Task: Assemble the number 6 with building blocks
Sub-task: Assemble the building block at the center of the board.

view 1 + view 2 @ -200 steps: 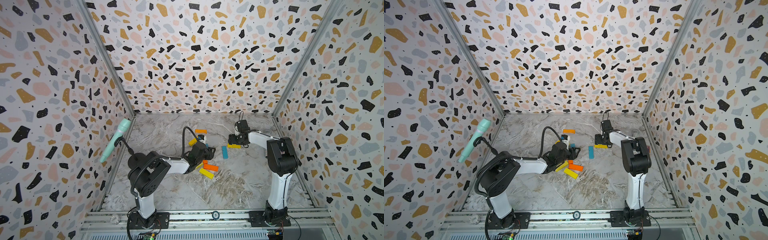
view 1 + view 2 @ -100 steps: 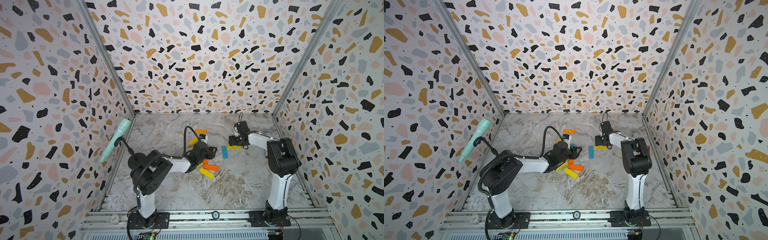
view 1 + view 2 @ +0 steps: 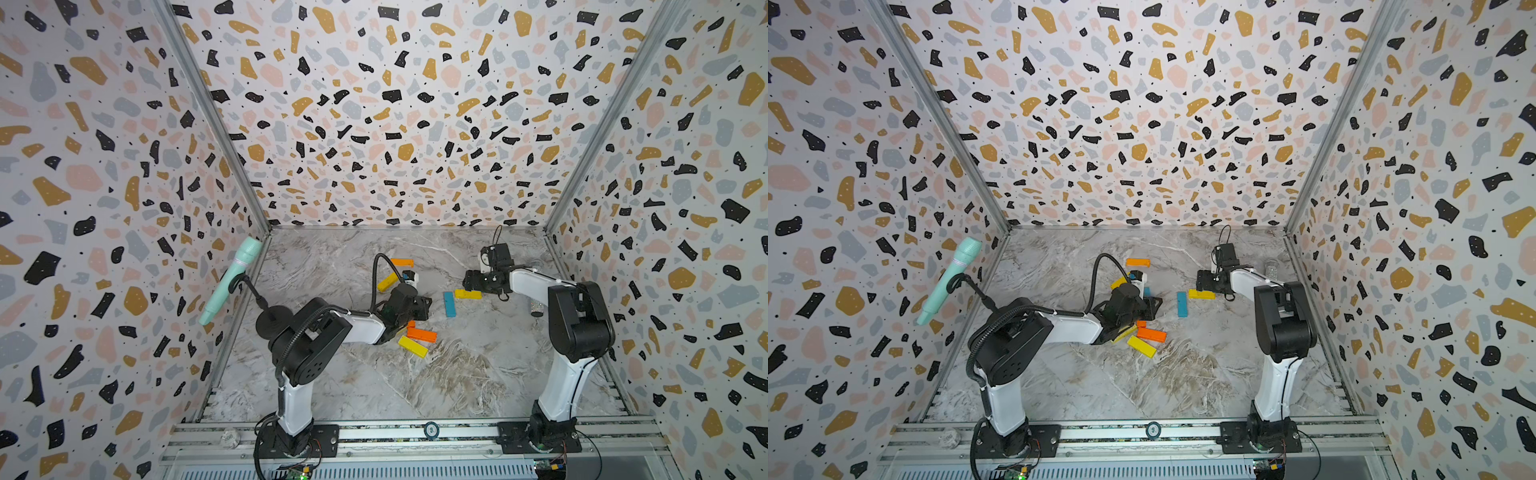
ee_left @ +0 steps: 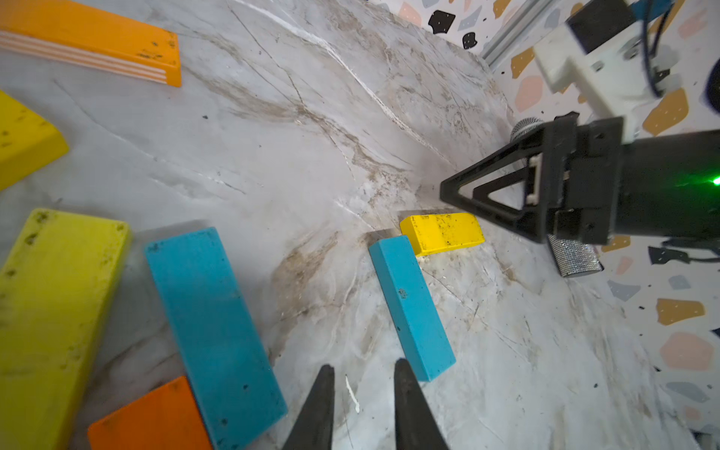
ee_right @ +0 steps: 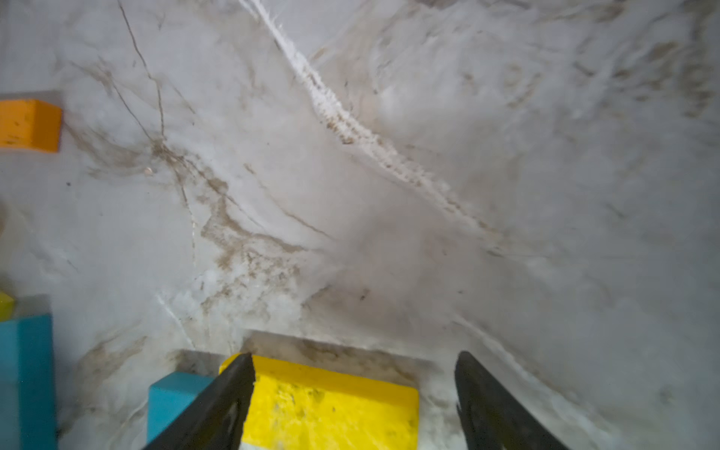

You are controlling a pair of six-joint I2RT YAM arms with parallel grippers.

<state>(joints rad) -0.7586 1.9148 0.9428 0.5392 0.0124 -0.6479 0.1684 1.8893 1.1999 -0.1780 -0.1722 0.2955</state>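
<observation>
In a top view the right gripper (image 3: 469, 285) hangs low over one end of a yellow block (image 3: 468, 294), in the middle of the marble floor (image 3: 478, 374). A blue block (image 3: 449, 304) lies just beside it. The left gripper (image 3: 420, 308) is near an orange block (image 3: 421, 334).

In the left wrist view the left jaws are nearly closed, with a thin gap and nothing in it, near the blue block's end.

In the right wrist view the right jaws are wide apart over the yellow block, not pinching it
</observation>
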